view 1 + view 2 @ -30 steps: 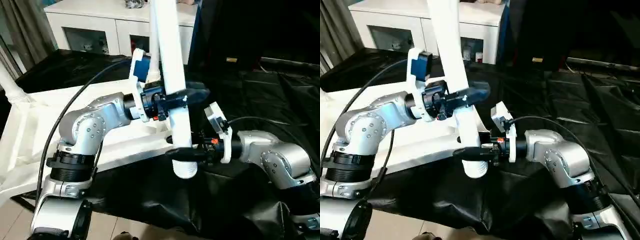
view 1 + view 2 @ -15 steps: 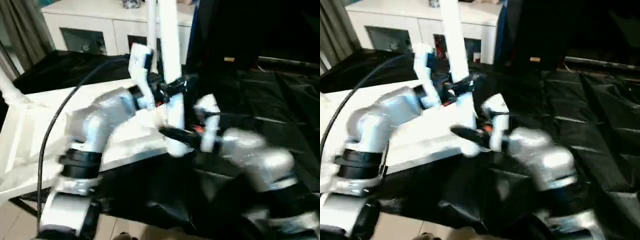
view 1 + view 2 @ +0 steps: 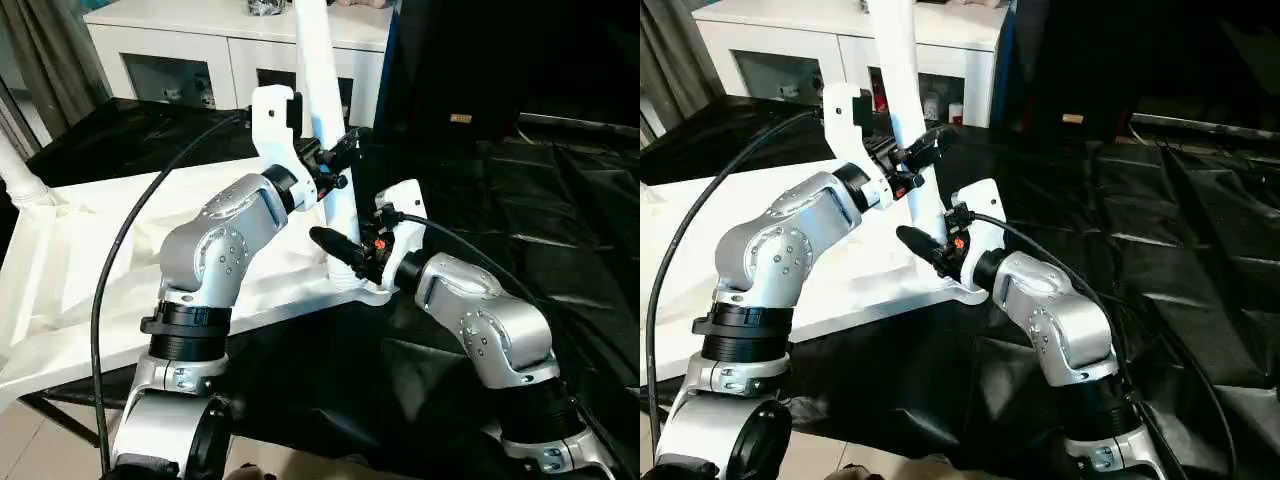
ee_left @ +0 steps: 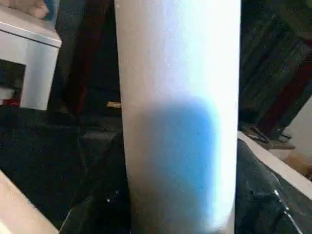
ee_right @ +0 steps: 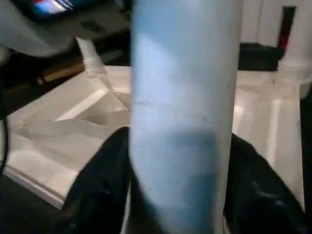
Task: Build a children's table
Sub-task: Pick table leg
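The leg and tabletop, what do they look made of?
The leg: smooth white tube with a soft sheen, most likely moulded plastic. The tabletop: matte white with raised ribs on its upturned underside, also plastic by the look. Neither can be confirmed by sight.

Head stereo pair looks fwd/down over both forearms. Wrist cams sit v. close on the upright leg (image 3: 322, 110); all views share it.

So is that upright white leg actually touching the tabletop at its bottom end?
Touching: in the left eye view the leg stands with its base in the tabletop corner socket.
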You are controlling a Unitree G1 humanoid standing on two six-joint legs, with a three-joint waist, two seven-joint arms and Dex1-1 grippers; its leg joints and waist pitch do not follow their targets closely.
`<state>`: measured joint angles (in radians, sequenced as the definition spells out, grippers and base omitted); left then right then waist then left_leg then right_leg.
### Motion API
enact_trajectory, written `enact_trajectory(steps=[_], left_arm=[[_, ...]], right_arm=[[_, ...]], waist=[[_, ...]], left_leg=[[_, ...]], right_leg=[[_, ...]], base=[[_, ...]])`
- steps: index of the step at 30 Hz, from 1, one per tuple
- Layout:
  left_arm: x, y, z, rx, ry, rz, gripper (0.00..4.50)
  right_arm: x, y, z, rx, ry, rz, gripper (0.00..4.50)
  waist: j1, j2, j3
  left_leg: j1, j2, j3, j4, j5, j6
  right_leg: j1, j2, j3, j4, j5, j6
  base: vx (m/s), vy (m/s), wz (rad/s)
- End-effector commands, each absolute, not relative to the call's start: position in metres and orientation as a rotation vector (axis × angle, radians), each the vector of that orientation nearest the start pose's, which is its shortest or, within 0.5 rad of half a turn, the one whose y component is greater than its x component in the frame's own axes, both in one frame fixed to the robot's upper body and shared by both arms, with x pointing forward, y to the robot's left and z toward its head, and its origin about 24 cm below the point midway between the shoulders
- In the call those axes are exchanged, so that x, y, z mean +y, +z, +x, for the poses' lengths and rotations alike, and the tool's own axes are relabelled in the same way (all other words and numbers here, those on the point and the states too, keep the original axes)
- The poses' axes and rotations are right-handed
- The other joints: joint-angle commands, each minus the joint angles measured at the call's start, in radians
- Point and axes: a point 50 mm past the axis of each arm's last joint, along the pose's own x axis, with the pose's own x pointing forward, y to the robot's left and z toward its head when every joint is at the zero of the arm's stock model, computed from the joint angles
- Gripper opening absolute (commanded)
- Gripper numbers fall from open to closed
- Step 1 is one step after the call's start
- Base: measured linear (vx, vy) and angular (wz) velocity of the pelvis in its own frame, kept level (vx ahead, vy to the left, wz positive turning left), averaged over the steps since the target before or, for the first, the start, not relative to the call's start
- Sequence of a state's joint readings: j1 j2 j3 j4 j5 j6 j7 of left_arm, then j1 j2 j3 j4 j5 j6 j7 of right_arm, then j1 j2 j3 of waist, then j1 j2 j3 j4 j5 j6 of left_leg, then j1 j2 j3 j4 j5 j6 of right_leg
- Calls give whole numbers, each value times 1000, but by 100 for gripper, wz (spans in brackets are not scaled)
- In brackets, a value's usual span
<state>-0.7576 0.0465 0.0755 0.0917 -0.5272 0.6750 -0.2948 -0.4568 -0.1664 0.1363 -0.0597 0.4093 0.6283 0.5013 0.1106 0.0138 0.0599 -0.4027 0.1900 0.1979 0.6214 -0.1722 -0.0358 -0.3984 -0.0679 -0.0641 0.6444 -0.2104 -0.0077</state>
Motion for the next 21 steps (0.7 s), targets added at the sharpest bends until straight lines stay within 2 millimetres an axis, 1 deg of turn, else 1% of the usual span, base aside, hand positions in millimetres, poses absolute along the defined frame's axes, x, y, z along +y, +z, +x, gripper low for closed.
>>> enact_trajectory(steps=[1,2,3,4,5,6,7,8,9,10,11,12,13,14,15,19,21], left_arm=[[77,193,345,25,-739,-347,190],[77,194,342,25,-803,-324,189],[76,195,340,24,-844,-312,189],[76,195,340,24,-844,-312,189],[75,196,336,24,-930,-303,189],[75,197,334,24,-953,-304,189],[75,199,330,26,-1029,-302,188],[75,200,326,25,-1085,-300,188],[75,201,324,22,-1125,-300,188],[75,203,320,17,-1171,-304,188],[75,205,318,12,-1204,-310,188],[75,211,314,-4,-1261,-348,188],[75,211,314,-4,-1261,-348,188],[75,215,312,-20,-1283,-373,188],[74,216,312,-25,-1292,-377,188],[71,216,307,-38,-1348,-379,187],[69,216,304,-39,-1373,-384,186]], right_arm=[[-73,143,291,67,1015,155,280],[-76,145,288,84,1078,148,295],[-79,146,287,82,1102,132,306],[-79,146,287,82,1102,132,311],[-87,148,285,99,1160,112,315],[-89,148,284,107,1176,109,315],[-96,150,282,122,1233,96,318],[-101,151,280,137,1270,92,318],[-105,152,279,148,1296,92,318],[-109,154,277,161,1328,95,318],[-112,154,276,171,1351,100,318],[-118,155,274,208,1394,111,318],[-118,155,274,208,1394,111,318],[-121,155,275,222,1403,118,318],[-122,154,276,227,1403,116,318],[-124,153,279,259,1416,126,318],[-123,153,279,273,1430,143,318]], waist=[[0,-7,-74],[0,-10,-72],[2,-8,-72],[2,-8,-72],[1,-8,-72],[2,-9,-73],[3,-8,-73],[6,-8,-74],[6,-8,-73],[6,-8,-73],[7,-9,-73],[6,-10,-73],[6,-11,-73],[7,-11,-72],[8,-5,-72],[4,-12,-71],[5,-13,-72]], left_leg=[[30,40,-30,-77,-173,-40],[30,40,-30,-78,-171,-34],[29,40,-29,-77,-167,-30],[29,40,-29,-77,-167,-30],[28,41,-29,-76,-160,-30],[27,39,-27,-74,-153,-28],[28,39,-28,-74,-154,-27],[30,40,-28,-73,-153,-20],[27,42,-27,-73,-145,-14],[27,40,-27,-72,-145,-10],[28,42,-26,-72,-146,-8],[27,41,-26,-71,-144,-5],[27,40,-25,-70,-144,-3],[27,40,-25,-69,-146,0],[27,41,-26,-68,-147,-1],[28,41,-26,-70,-156,-7],[28,42,-26,-69,-151,-7]], right_leg=[[46,-76,52,-90,-166,-120],[46,-74,52,-91,-166,-120],[44,-75,53,-90,-166,-122],[44,-75,53,-90,-166,-122],[43,-76,53,-89,-156,-129],[46,-75,54,-87,-149,-134],[46,-76,53,-86,-150,-137],[49,-77,53,-85,-152,-144],[47,-76,54,-83,-136,-152],[48,-76,52,-83,-136,-159],[47,-77,53,-83,-135,-165],[48,-77,52,-83,-137,-172],[50,-77,52,-84,-140,-177],[48,-78,52,-85,-149,-182],[47,-79,52,-86,-160,-185],[48,-78,51,-90,-191,-180],[47,-78,51,-90,-194,-181]], base=[[0,0,0],[0,0,0],[0,0,0],[0,0,0],[0,0,0],[0,0,0],[0,0,0],[0,0,0],[0,0,0],[0,0,0],[0,0,0],[0,0,0],[0,0,0],[0,0,0],[0,0,0],[0,0,0],[0,0,0]])
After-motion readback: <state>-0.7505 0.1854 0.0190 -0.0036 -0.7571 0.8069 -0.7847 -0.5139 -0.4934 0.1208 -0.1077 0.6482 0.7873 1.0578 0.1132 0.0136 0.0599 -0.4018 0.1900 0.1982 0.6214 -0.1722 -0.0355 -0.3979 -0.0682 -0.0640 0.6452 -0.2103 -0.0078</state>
